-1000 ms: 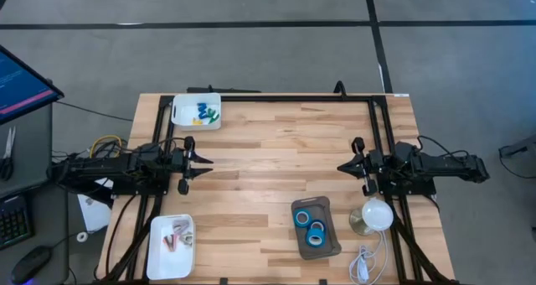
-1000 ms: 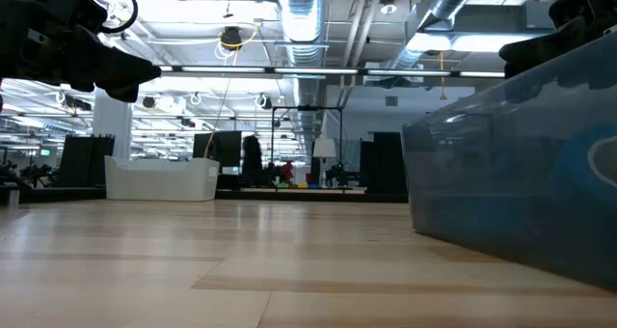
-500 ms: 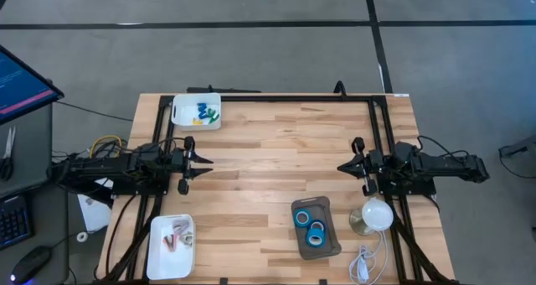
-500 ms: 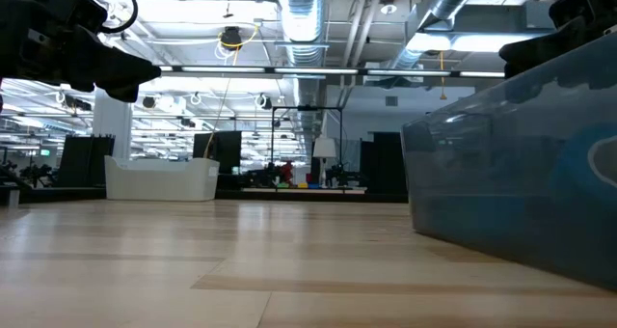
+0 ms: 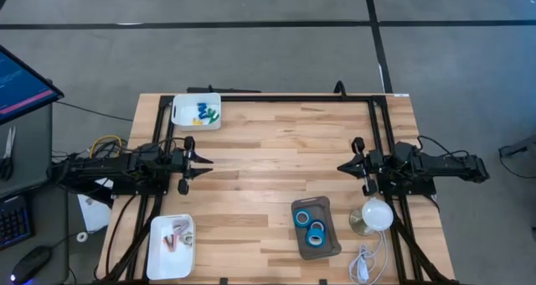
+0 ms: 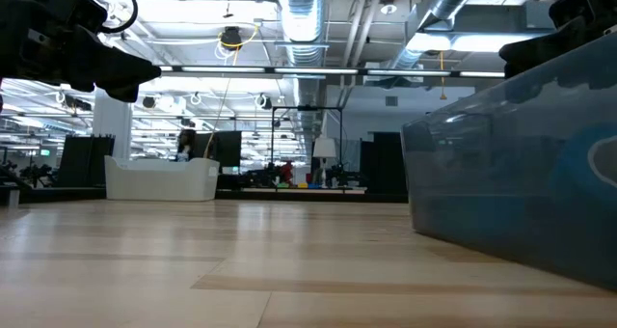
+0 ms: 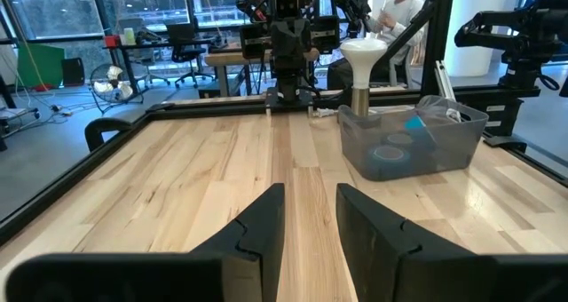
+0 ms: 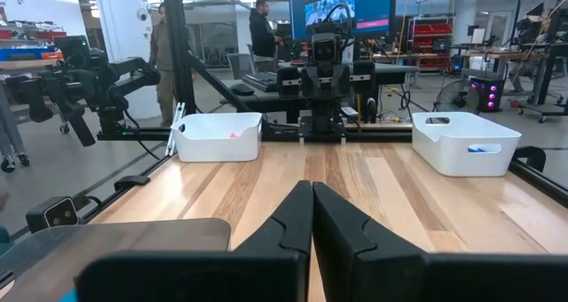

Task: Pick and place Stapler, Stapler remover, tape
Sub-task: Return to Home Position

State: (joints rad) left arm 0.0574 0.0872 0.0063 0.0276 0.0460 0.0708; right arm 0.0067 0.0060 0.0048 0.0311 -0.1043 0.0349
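Three blue tape rolls (image 5: 313, 229) lie in a grey translucent bin (image 5: 328, 246) near the table's front right; the left wrist view shows the bin (image 7: 448, 147) and a roll (image 7: 388, 155) inside. A white tray (image 5: 186, 116) at the far left holds small blue, green and yellow pieces. Another white tray (image 5: 159, 256) at the near left holds pinkish and red pieces. Which pieces are the stapler or the stapler remover I cannot tell. My left gripper (image 5: 205, 161) is open and level at the table's left side, with nothing between its fingers (image 7: 266, 226). My right gripper (image 5: 342, 166) is shut and level at the right side.
A white lamp-like object (image 5: 374, 214) and its white cable (image 5: 362, 264) stand beside the bin at the near right. Black frame rails (image 5: 268, 99) run along the table's edges. Bare wood (image 5: 268, 163) lies between the two grippers. People stand in the room beyond the table.
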